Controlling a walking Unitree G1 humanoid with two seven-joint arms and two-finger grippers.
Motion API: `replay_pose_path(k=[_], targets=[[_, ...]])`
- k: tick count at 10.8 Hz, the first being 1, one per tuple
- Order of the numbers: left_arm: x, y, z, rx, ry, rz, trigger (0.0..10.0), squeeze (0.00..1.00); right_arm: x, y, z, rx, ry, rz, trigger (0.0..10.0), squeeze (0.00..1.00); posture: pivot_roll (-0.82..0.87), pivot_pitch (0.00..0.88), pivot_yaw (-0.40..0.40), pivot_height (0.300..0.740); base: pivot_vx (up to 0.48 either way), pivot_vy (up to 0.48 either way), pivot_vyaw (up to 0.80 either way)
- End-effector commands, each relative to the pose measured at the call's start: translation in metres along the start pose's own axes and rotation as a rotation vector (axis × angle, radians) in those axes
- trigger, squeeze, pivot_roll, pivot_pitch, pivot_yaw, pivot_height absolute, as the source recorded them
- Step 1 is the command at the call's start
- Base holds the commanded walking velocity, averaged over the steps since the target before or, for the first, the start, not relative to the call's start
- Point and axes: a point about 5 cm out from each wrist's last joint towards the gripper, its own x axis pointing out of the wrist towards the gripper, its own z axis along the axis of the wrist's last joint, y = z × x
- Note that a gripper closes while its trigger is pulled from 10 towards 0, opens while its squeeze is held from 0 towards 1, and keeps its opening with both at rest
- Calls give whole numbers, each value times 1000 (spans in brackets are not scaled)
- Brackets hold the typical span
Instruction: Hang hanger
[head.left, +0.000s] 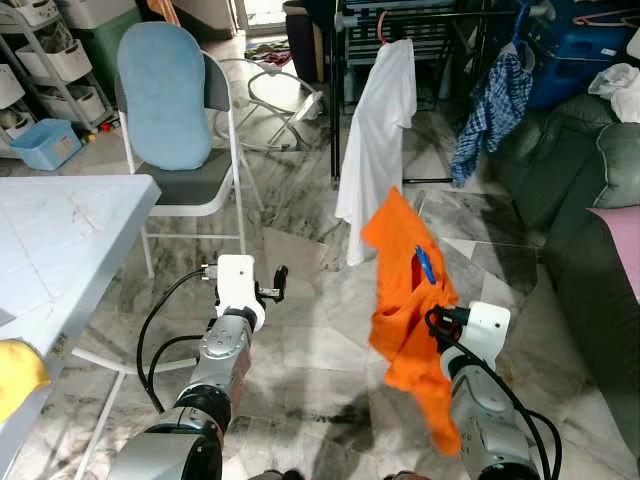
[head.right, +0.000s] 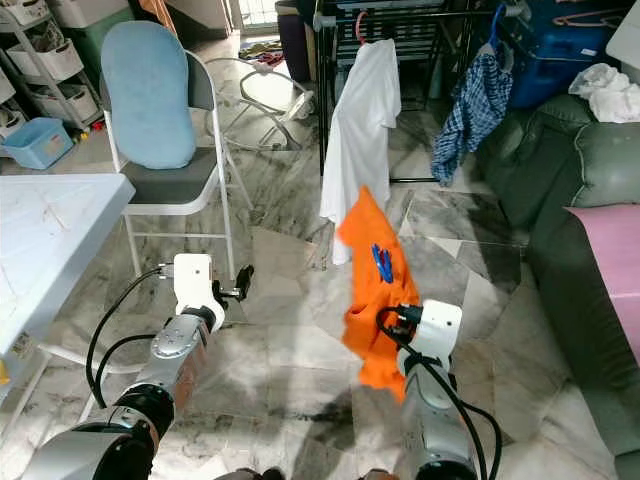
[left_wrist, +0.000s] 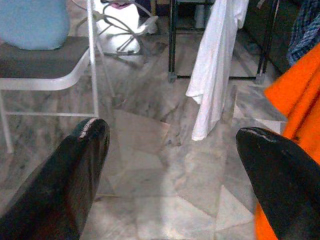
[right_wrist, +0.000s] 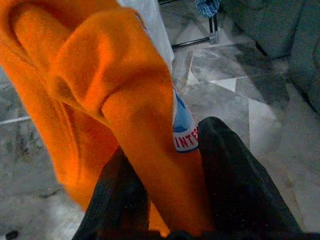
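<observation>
Right gripper (right_wrist: 165, 200) is pinching the orange shirt (head.left: 405, 300) mid-frame; left gripper (left_wrist: 170, 165) is hanging wide apart, lower left.

Left arm: silver, raised forward at the robot's left, black cabling looped beside the forearm, white wrist block uppermost. Left gripper (left_wrist: 170, 165): two black fingers (left_wrist: 75, 180) spread wide apart, nothing between them.

Right arm: silver, raised forward at the robot's right, white wrist block at the top, black cable curling round it. Right gripper (right_wrist: 165, 165): black fingers (right_wrist: 235, 185) closed on a fold of orange garment (head.left: 405, 300), the cloth pinched between them and hanging down beside the gripper.
</observation>
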Motion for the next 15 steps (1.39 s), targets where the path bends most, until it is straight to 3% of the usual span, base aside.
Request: replay_pose_path(k=[1,4,9,15], targets=[[0,-6,0,6,-2,-39,10000,0,1,1,7,2,-46,-27,10000,0,-219,22,99,740,277,0,0],[1,-10,2,7,-13,-52,10000,0,-1,-17,6,2,-73,-107,10000,0,-238,44,107,740,310,0,0],[3,-11,9,-1,-40,-73,10000,0,1,-13,22,-28,-129,-65,10000,0,-232,119,100,740,424,0,0],[-3,-17,1,-4,-49,-97,10000,0,-1,-8,17,-19,-114,-48,10000,0,-177,184,94,740,458,0,0]])
